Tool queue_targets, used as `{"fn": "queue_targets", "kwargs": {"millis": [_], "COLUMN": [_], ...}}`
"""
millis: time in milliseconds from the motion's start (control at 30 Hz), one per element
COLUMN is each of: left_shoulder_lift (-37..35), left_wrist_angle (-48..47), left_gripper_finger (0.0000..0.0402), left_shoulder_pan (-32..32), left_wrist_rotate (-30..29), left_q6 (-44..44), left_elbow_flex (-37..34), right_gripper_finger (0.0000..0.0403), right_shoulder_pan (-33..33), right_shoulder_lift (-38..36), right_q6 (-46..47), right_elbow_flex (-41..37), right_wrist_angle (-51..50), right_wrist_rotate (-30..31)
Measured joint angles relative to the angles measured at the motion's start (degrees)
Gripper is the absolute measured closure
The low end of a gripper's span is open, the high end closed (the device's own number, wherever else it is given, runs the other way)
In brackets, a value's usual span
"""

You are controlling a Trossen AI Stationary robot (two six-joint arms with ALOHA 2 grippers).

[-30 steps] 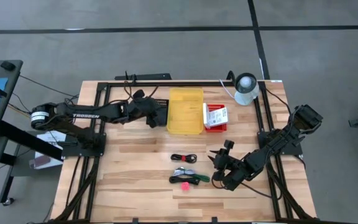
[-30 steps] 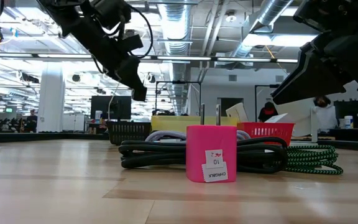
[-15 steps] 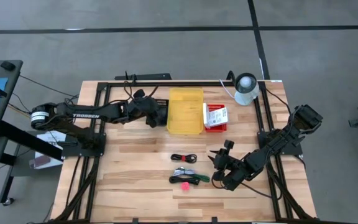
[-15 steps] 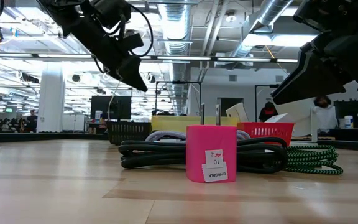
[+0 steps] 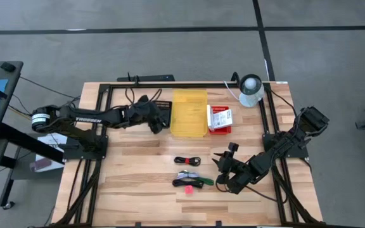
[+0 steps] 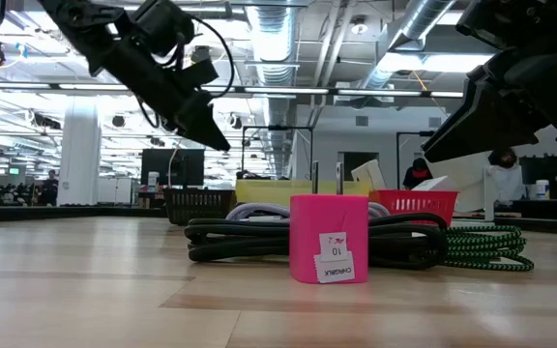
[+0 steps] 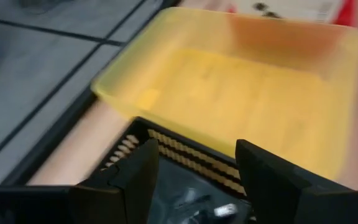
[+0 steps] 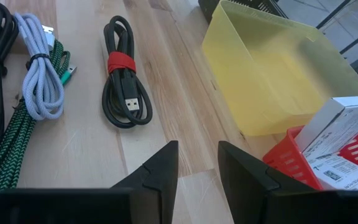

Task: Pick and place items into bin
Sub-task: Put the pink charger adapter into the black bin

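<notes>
The left tool (image 5: 154, 120) (fingers apart, empty) is poised over the black bin (image 5: 163, 109) at 11 o'clock; a desk item must be fetched next.

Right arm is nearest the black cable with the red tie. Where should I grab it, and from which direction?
Take the black cable at its red tie, coming straight down from above. It lies flat on the table as a long narrow coil, and the tie gathers the strands there, so the right end effector, once opened wider, would likely span them crosswise.

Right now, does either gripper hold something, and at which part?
Nothing is held. The left gripper is open above the black bin; the right gripper is nearly closed near the cables.
</notes>
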Motion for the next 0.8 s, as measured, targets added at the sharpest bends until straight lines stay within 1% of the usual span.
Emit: {"fn": "queue_targets", "kwargs": {"millis": [200, 300, 400, 600, 700, 800], "left_shoulder_lift": [0.02, 0.02, 0.02, 0.02, 0.02, 0.38], "left_wrist_angle": [5.81, 10.14, 13.4, 20.34, 23.06, 24.63], "left_gripper_finger": [0.0194, 0.0194, 0.0194, 0.0194, 0.0194, 0.0194], "left_shoulder_pan": [-1.96, -4.58, -8.53, -18.43, -23.2, -27.37], "left_wrist_rotate": [7.76, 12.68, 15.26, 14.86, 11.53, 5.48], "left_q6": [0.23, 0.27, 0.25, -0.75, -1.59, -2.78], "left_elbow_flex": [-3.95, -5.63, -6.02, -6.02, -6.02, -6.02], "right_gripper_finger": [0.0295, 0.0295, 0.0295, 0.0295, 0.0295, 0.0295], "right_shoulder_pan": [-0.01, 0.0, 0.0, 0.0, -0.02, 0.0], "right_shoulder_lift": [0.0, 0.01, 0.0, -0.01, 0.01, 0.01], "right_q6": [0.01, 0.02, 0.02, 0.02, 0.02, 0.02], "right_elbow_flex": [0.0, 0.0, 0.0, 0.0, 0.0, 0.0], "right_wrist_angle": [0.0, 0.0, 0.0, 0.02, 0.1, 0.54], "right_wrist_rotate": [0.0, 0.0, 0.0, 0.0, 0.0, 0.0]}}
